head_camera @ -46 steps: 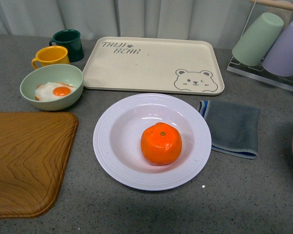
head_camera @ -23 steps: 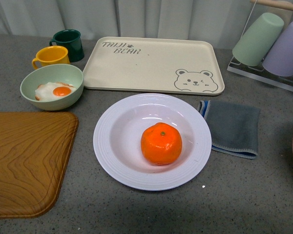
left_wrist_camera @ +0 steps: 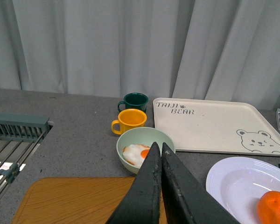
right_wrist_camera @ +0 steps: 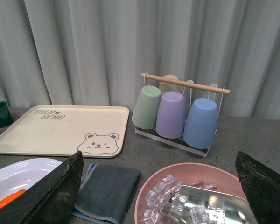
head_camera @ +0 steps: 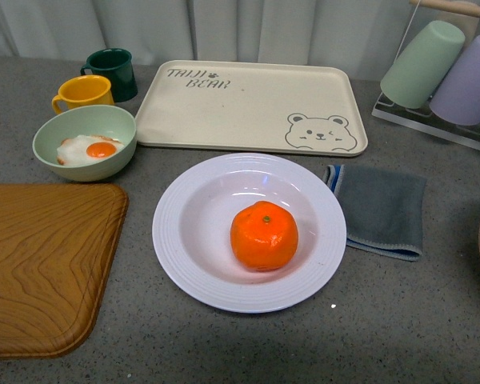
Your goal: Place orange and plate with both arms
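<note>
Well, the left gripper (left_wrist_camera: pixel 159 152) is pressed together with nothing in it, and the right gripper (right_wrist_camera: pixel 158 154) is spread wide. The orange (head_camera: pixel 264 235) sits in the white plate (head_camera: pixel 176 258) near the front of the table, a gray cloth (head_camera: pixel 382 210) just beside the plate. Farther back lies the bear tray (head_camera: pixel 248 104).

Front view: from the robot's body, tilted steeply down at the table (head_camera: pixel 400 328), close over the plate (head_camera: pixel 168 232) and orange (head_camera: pixel 264 235). Left wrist view: low, looking along the left gripper (left_wrist_camera: pixel 159 146) toward the curtain (left_wrist_camera: pixel 84 42), green bowl (left_wrist_camera: pixel 144 131) just ahead. Right wrist view: low too, facing the curtain past the cup rack (right_wrist_camera: pixel 184 83). All three share the bear tray (head_camera: pixel 248 104) and the plate
</note>
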`<state>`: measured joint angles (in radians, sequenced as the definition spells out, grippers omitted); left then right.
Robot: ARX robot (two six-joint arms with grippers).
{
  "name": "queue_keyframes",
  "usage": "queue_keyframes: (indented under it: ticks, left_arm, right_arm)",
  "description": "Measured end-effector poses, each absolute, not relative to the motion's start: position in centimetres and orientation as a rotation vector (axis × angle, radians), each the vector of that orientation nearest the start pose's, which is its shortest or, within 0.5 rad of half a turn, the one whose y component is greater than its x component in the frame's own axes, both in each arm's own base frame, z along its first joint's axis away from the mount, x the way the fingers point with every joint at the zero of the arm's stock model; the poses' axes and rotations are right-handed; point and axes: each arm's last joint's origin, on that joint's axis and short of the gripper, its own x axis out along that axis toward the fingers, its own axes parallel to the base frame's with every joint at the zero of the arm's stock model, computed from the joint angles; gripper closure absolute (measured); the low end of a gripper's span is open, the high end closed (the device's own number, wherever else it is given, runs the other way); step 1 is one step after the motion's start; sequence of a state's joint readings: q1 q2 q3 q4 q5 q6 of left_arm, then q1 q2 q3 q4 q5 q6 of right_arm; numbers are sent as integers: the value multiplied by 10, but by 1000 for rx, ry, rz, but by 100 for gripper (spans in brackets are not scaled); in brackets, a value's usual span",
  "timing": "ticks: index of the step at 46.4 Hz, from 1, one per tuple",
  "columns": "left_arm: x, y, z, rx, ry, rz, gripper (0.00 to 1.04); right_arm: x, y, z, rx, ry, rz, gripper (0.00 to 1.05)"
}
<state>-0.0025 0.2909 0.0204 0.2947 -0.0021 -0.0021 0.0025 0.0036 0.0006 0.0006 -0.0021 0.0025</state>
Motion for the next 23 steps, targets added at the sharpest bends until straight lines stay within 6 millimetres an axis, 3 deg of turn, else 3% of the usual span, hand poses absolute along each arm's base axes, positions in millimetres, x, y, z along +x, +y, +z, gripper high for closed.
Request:
queue_keyframes:
  ticks: [23]
  left_arm:
    - [101, 0, 169, -2, 10, -3, 101]
  right_arm:
    - [98, 0, 163, 2, 2, 5, 9]
